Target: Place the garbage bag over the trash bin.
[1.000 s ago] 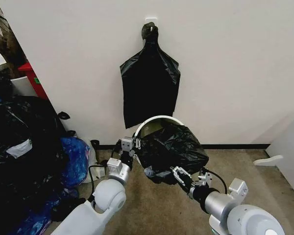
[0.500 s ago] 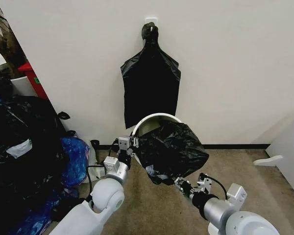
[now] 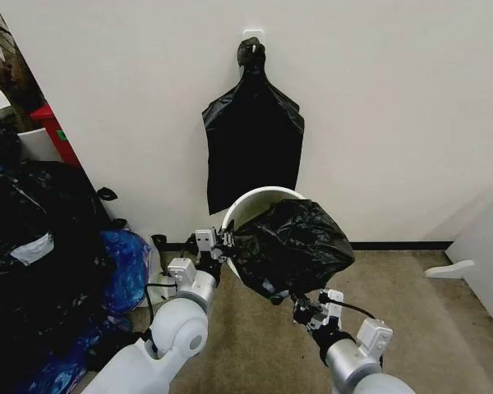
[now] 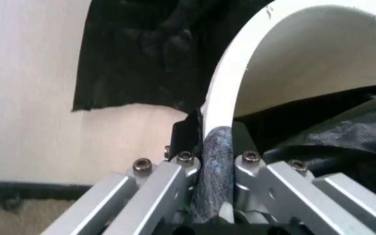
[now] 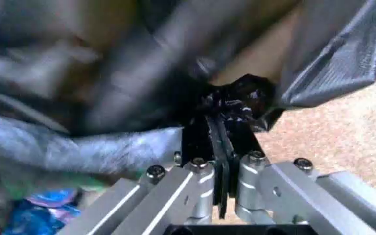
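The left gripper (image 3: 223, 243) jaws clamp the trash bin (image 3: 251, 204) rim; the right gripper (image 3: 289, 300) jaws pinch the garbage bag (image 3: 292, 246) draped over it.

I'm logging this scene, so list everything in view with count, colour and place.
garbage bag: one, black, draped over most of the trash bin, held off the floor.
trash bin: one, white, tilted, rim showing at the wall side.
knotted bunch of bags: one, black, hanging from a wall hook.
heap of stuffed bags: several, black and blue, on the floor at left.
red box: one, red, behind the heap.
left gripper: one, silver, shut on the bin's rim.
right gripper: one, silver, shut on the bag's lower edge.
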Controlling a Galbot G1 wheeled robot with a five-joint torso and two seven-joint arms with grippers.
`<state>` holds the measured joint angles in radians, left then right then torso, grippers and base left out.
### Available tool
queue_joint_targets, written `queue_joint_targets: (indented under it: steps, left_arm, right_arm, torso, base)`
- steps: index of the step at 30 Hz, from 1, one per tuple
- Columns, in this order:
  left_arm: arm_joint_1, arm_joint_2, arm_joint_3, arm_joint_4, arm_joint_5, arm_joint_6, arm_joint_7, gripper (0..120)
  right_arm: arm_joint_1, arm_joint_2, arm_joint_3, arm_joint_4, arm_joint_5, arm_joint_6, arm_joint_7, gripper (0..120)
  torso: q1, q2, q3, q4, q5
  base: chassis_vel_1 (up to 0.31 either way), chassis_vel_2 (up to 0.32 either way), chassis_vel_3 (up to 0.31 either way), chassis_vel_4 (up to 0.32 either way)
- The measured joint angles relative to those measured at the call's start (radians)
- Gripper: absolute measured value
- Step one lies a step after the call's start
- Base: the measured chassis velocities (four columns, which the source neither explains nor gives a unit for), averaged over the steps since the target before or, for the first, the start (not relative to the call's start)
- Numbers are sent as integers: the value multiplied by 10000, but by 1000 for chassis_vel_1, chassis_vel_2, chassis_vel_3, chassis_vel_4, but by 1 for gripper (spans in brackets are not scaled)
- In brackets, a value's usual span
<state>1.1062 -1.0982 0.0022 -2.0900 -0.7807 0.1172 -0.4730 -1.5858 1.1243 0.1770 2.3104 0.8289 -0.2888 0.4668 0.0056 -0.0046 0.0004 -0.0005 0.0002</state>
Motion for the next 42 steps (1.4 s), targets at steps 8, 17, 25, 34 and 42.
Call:
queue_joint_targets:
  steps: [8, 17, 25, 34, 42]
  left_arm:
    - [-198, -34, -18, -300, -1127, 234, -490, 3]
    - [-137, -42, -93, -464, -1517, 371, -641, 3]
    - [-94, -120, -409, -44, -1032, 339, -562, 3]
    - [-262, -221, -560, 144, -850, 485, -818, 3]
    - [-233, -28, -563, 144, -834, 826, -958, 3]
  right_arm:
    - [26, 53, -6, -1099, -1212, -36, -1009, 0]
    - [-18, 225, 322, -1851, -2094, 377, -1783, 0]
    - [-697, -163, 290, -944, -4252, 854, -2174, 21]
    - [-2161, -327, 205, 109, -7393, 2301, -2302, 54]
    - [-2510, -146, 886, 277, -11184, 3863, -1818, 84]
  torso:
    - [0, 0, 0, -1, 0]
    - [0, 0, 0, 0, 0]
    - [0, 0, 0, 0, -1]
    - [0, 0, 0, -3, -1]
    - [0, 0, 0, 0, 1]
  base:
    - [0, 0, 0, 0]
    - [0, 0, 0, 0]
    - [0, 0, 0, 0]
    - [0, 0, 0, 0]
    - [0, 0, 0, 0]
